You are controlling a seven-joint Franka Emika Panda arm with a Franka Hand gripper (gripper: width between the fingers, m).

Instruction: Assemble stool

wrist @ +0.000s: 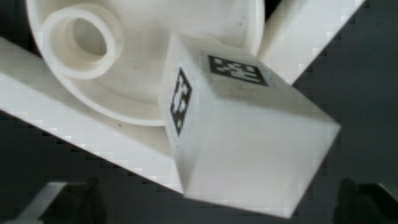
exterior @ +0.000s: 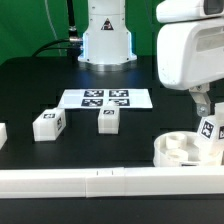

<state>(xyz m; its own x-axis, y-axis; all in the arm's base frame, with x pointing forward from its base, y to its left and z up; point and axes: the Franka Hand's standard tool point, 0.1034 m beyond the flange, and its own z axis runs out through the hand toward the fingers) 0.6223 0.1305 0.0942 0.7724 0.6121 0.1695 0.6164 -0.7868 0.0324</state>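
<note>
Black table [exterior: 30, 85], rail [exterior: 60, 182] edging the seat [exterior: 175, 152] — claw [wrist: 210, 200] spread wide, flanking the leg [wrist: 249, 140].

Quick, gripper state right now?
Gripper: open, holding nothing; the leg on the seat sits between its fingers.

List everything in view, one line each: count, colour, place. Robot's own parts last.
seat: one, white round disc, front of the table at the exterior view's right.
standing leg: one, white with black-and-white tags, upright on the seat's right side.
loose legs: two, white, tagged, on the table in front of the marker board; the second lies nearer the seat.
marker board: one, white with black tags, table centre.
rail: one, white, along the front.
cut-off piece: one, white, exterior view's left edge; cannot tell what.
table: one, black.
arm base: one, white, behind the marker board.
fingers: two, open, on either side of the standing leg's top.
</note>
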